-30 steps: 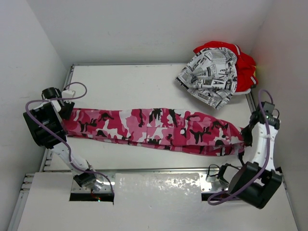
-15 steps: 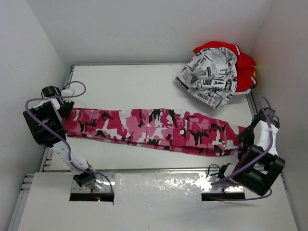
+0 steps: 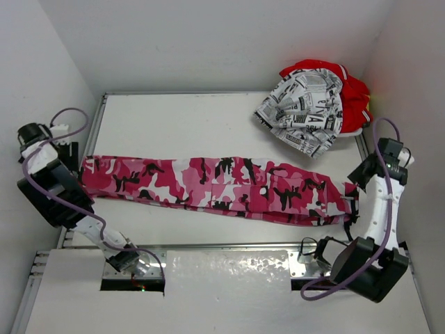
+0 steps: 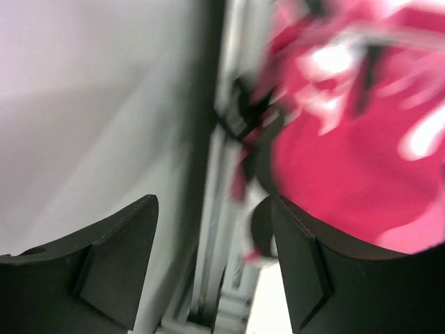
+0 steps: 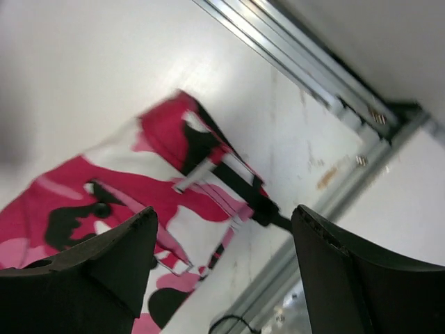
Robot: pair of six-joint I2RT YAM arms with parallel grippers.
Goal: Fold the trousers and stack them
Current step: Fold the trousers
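The camouflage trousers [image 3: 222,184] are laid flat across the worktop [image 3: 188,118] from left edge to right edge. The newsprint pair [image 3: 306,108] is heaped on the red pair [image 3: 356,94] in the far right corner. The left gripper [image 4: 212,205] and right gripper [image 5: 224,212] are held spread and empty, each beside one camouflage end.

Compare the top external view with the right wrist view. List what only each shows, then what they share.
Only top external: the newsprint trousers heaped over the red trousers in the far right corner, and the camouflage trousers at full length. Only right wrist: the right gripper open, nothing between its fingers, and, close up, the black strap at the cloth's end. Both: that end of the camouflage trousers, the white table and its metal rail.
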